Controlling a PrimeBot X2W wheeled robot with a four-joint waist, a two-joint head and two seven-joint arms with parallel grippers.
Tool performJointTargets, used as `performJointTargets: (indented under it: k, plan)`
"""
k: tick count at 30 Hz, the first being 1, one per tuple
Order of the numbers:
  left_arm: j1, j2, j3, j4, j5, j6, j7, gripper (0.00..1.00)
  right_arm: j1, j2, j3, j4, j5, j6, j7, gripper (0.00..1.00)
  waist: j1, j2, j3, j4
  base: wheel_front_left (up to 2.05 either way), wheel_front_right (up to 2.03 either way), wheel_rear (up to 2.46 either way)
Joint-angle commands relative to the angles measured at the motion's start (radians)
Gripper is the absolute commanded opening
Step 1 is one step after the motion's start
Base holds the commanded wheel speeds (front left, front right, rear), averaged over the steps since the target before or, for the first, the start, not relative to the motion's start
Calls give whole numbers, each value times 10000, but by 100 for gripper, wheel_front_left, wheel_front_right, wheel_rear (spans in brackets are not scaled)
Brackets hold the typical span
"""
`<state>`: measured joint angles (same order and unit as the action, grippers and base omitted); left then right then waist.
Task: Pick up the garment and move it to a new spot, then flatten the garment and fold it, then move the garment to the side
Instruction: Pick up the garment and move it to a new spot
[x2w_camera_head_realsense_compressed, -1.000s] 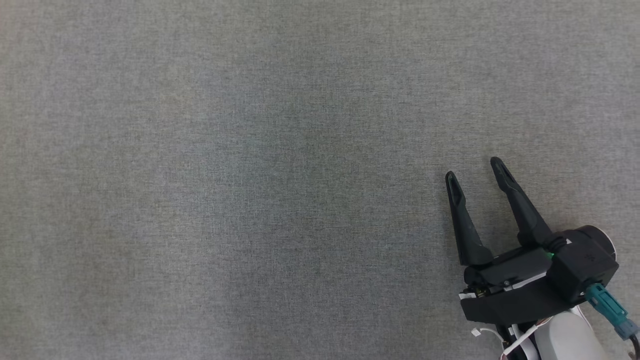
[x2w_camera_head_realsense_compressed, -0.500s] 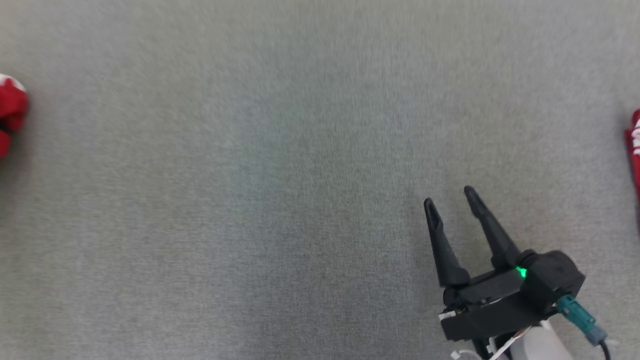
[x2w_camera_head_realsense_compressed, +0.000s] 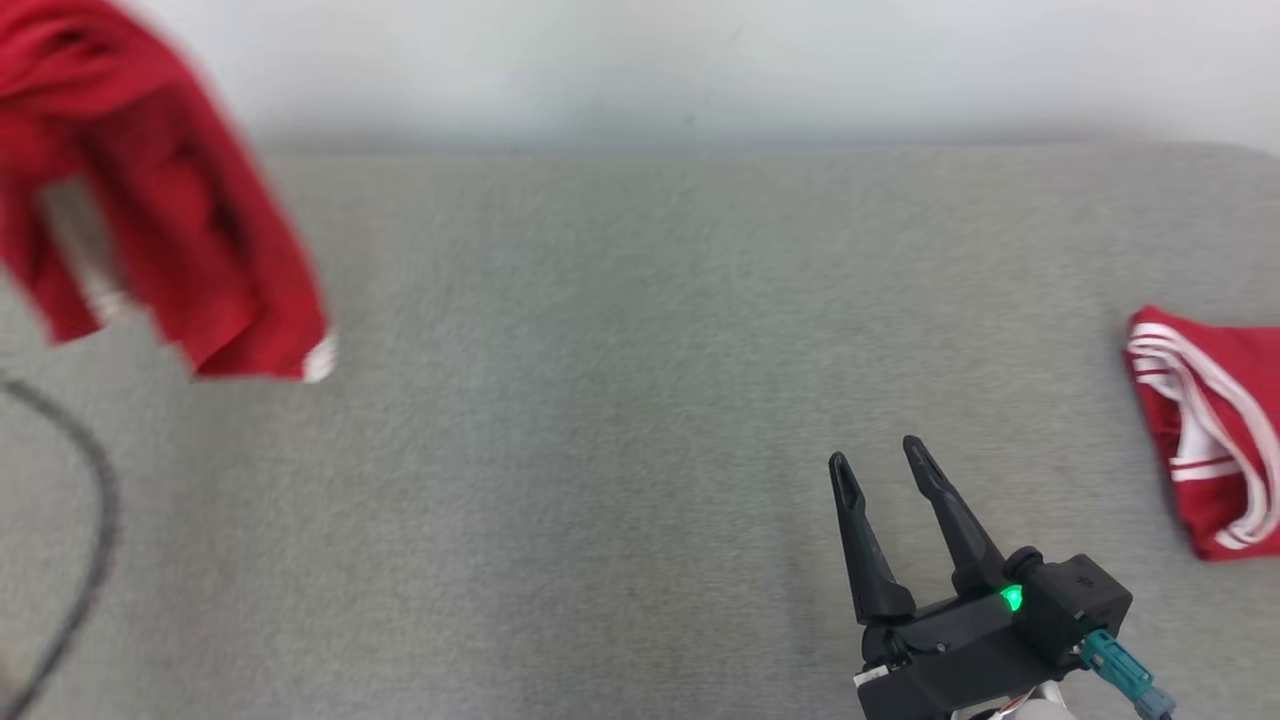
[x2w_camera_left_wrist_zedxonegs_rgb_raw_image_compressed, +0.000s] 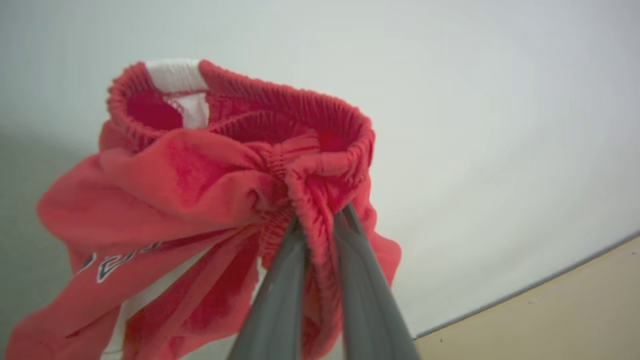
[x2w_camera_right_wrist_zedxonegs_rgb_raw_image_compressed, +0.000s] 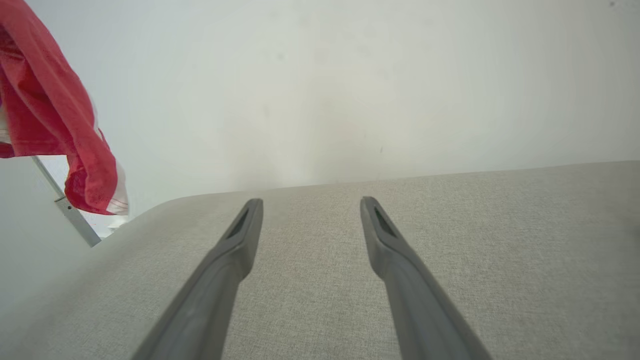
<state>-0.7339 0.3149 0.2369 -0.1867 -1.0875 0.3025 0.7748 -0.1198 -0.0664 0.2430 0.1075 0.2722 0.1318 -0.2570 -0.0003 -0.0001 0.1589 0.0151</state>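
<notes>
The garment (x2w_camera_head_realsense_compressed: 170, 220) is a pair of red shorts with white trim, hanging blurred at the upper left of the head view, above the grey surface. In the left wrist view my left gripper (x2w_camera_left_wrist_zedxonegs_rgb_raw_image_compressed: 322, 217) is shut on the bunched elastic waistband of the garment (x2w_camera_left_wrist_zedxonegs_rgb_raw_image_compressed: 200, 190), which droops to the left of the fingers. My right gripper (x2w_camera_head_realsense_compressed: 875, 452) stands open at the lower right, low over the grey surface, with nothing between its fingers. From the right wrist view the open gripper (x2w_camera_right_wrist_zedxonegs_rgb_raw_image_compressed: 311, 201) faces the wall, and the garment (x2w_camera_right_wrist_zedxonegs_rgb_raw_image_compressed: 55, 125) hangs at the far left.
A second red garment with white stripes (x2w_camera_head_realsense_compressed: 1215, 430) lies folded at the right edge of the grey fabric-covered surface (x2w_camera_head_realsense_compressed: 600, 400). A pale wall (x2w_camera_head_realsense_compressed: 700, 60) runs behind its far edge. A dark cable (x2w_camera_head_realsense_compressed: 95, 500) curves at the lower left.
The head camera has moved, bringing the wall and far edge into view. The red garment, a sliver at the left edge half a second ago, now hangs large at the upper left.
</notes>
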Motion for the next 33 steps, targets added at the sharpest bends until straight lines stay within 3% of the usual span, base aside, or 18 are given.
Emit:
performJointTargets:
  k: [1,9,12,18,21,29,30,31,33]
  plan:
    - [-149,-182,-232,-98,83,-4,18,0,126,42,-18,-12,64,-22,-59,100,3,1,-493,-636,0,0,0]
    - [-48,-1888,-2081,-394,-153,-315,-142,0,380,121,-113,-17,72,-22,-79,100,3,1,-519,-1583,0,0,0]
    - [525,-2215,-2690,-164,-157,-529,-285,0,367,131,-146,-63,54,-22,-79,100,3,1,-431,-1909,0,0,0]
    - [1949,-2445,-3458,1097,336,-972,-1246,0,250,150,-12,-106,158,-22,-85,100,3,1,-204,-2558,0,0,0]
    - [2515,-2041,-4060,2198,1526,-1340,-2012,0,295,155,-53,-104,199,-22,-89,100,3,1,-115,-2743,0,0,0]
    - [3479,-2515,-4430,5483,2266,-2195,-5267,0,384,164,-47,-70,234,-22,-90,100,3,1,-149,-2926,0,0,0]
    - [3507,-2558,-4527,5780,2335,-2282,-5619,22,386,163,-83,-83,198,-22,-90,100,3,1,-194,-2918,0,0,0]
    - [3546,-2586,-4590,6029,2362,-2361,-5950,100,413,164,-121,-95,169,-22,-90,100,3,1,-250,-2891,0,0,0]
    - [3641,-2597,-4634,6433,2272,-2492,-6642,100,509,160,-229,-83,148,-22,-90,100,3,1,-377,-2803,0,0,0]
